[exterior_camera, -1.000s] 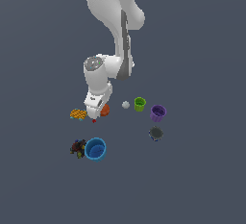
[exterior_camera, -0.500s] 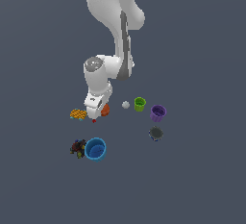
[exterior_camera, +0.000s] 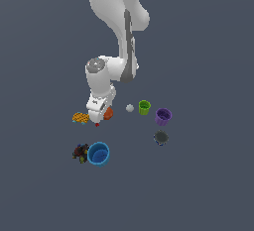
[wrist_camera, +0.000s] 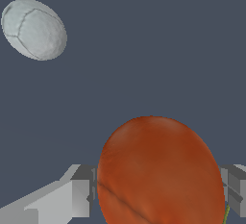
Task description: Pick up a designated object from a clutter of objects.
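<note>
The designated object, a smooth orange-red ball (exterior_camera: 108, 113), rests on the grey floor, half hidden behind the white hand in the exterior view. My gripper (exterior_camera: 100, 115) is down around it. In the wrist view the ball (wrist_camera: 158, 170) fills the gap between the two grey fingers (wrist_camera: 81, 192), and both pads touch its sides. The gripper is shut on the ball. The clutter of objects lies spread around it.
A white ball (exterior_camera: 130, 108), green cup (exterior_camera: 144, 107), purple cup (exterior_camera: 163, 116) and dark grey cup (exterior_camera: 160, 137) lie toward the exterior view's right. The checkered piece (exterior_camera: 80, 118) and tiny red bit (exterior_camera: 97, 124) sit beside the hand. Blue cup (exterior_camera: 98, 153) and dark lump (exterior_camera: 80, 152) are nearer.
</note>
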Controlling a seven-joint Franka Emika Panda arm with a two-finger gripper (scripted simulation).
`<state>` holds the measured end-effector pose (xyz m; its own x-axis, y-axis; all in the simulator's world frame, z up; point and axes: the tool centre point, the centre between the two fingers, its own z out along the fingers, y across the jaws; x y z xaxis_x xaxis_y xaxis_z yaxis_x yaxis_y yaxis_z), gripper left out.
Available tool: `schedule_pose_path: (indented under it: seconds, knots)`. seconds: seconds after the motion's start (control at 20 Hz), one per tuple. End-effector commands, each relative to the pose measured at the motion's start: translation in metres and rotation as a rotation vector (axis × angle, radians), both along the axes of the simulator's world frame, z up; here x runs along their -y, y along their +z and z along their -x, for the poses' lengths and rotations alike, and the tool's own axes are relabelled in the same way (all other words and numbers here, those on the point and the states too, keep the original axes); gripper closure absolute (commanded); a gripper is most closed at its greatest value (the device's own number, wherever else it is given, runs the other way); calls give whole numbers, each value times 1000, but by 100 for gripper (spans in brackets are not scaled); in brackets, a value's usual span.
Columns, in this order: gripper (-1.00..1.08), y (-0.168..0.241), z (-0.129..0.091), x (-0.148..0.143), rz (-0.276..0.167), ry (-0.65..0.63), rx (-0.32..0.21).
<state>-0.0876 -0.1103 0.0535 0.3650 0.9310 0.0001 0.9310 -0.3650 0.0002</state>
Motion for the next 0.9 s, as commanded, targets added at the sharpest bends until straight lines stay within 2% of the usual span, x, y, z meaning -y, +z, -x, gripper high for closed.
schedule_pose_path:
  seconds: [0.0, 0.4, 0.85]
  knots:
    - [108, 7, -4, 1, 1, 0, 2]
    - [108, 45, -28, 7, 1, 0, 2]
    - [108, 113, -71, 19, 2, 0, 1]
